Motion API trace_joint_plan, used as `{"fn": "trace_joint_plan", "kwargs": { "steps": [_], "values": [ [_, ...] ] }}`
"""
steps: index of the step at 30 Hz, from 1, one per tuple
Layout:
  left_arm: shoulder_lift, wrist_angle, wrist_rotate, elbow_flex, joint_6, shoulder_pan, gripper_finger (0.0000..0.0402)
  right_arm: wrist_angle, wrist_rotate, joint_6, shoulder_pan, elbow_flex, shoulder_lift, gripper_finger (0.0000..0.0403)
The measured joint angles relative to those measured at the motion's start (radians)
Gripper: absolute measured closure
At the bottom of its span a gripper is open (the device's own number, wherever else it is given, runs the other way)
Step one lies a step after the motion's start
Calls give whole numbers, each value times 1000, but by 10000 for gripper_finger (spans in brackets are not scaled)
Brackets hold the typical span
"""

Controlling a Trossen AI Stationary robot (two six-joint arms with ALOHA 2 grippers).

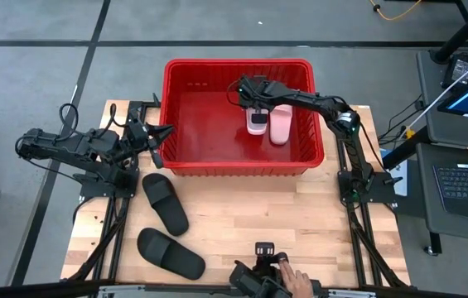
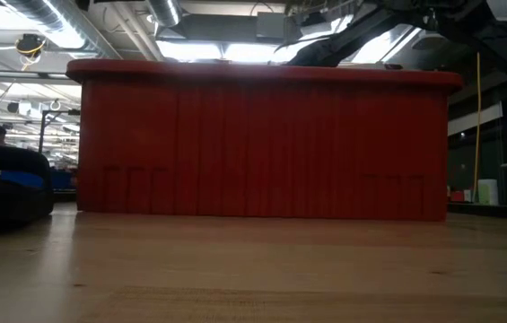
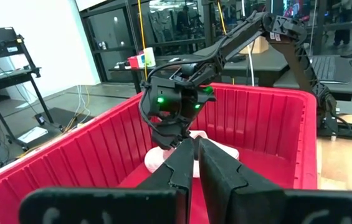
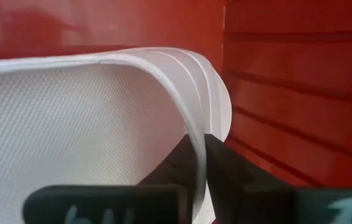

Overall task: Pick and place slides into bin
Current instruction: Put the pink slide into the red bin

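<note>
the right gripper (image 1: 254, 109) reaches into the red bin (image 1: 238, 67) and pinches the thin edge of a light pink slide's (image 1: 256, 122) strap between its fingers, as the right wrist view shows. the second pink slide (image 1: 281, 124) lies just beside it on the bin floor. the two black slides (image 1: 165, 203) (image 1: 170, 253) rest on the wooden table (image 1: 300, 215), outside the bin. the left gripper (image 1: 161, 136) waits at the bin's left wall, its fingers nearly together around nothing.

these slides look light and foamy; the strap bends softly, so it probably flexes in a pinch. the wide strap arch seems the best hold, the sole being too broad.

the low view shows only the bin's outer wall, hiding its contents. whether the pinched slide touches the floor is unclear. a person's hand (image 1: 294, 283) shows at the table's near edge.
</note>
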Motion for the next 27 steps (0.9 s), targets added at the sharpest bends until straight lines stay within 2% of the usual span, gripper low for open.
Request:
{"fn": "trace_joint_plan", "kwargs": {
  "steps": [6, 16, 27],
  "values": [
    [0, 2, 13, 0, -5, 0, 380, -12, -2, 72, -12, 0, 0, 358],
    [0, 2, 15, 0, -5, 0, 384, -28, -2, 77, -14, 0, 0, 352],
    [0, 2, 15, 0, -3, 0, 386, -27, -31, 159, -15, 0, 0, 288]
  ]
}}
